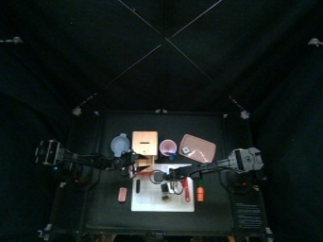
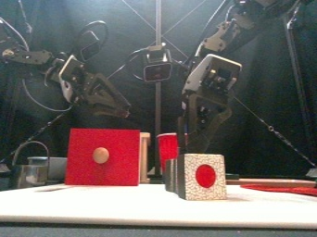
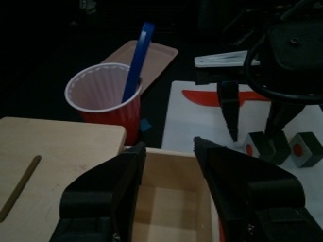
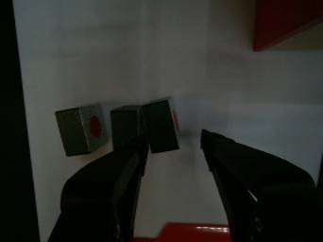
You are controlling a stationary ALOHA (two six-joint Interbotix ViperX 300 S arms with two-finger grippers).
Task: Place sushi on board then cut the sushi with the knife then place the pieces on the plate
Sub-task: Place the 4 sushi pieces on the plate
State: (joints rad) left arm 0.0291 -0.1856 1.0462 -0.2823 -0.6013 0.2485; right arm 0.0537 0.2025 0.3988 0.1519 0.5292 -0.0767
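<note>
right gripper (image 4: 177,140): jaws apart over white cutting board (image 4: 252,104) | sushi piece (image 4: 154,126) just ahead, nearer one jaw (second piece (image 4: 86,129) beside) | best: centre, then close gently | left gripper (image 3: 171,148): apart, above wooden box (image 3: 51,151)

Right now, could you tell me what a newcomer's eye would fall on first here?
The pale wooden box with its red drawer front stands large left of centre in the front view, beside a dark green toy sushi block with a red centre on the white cutting board. The right gripper hangs open close above the board.
</note>
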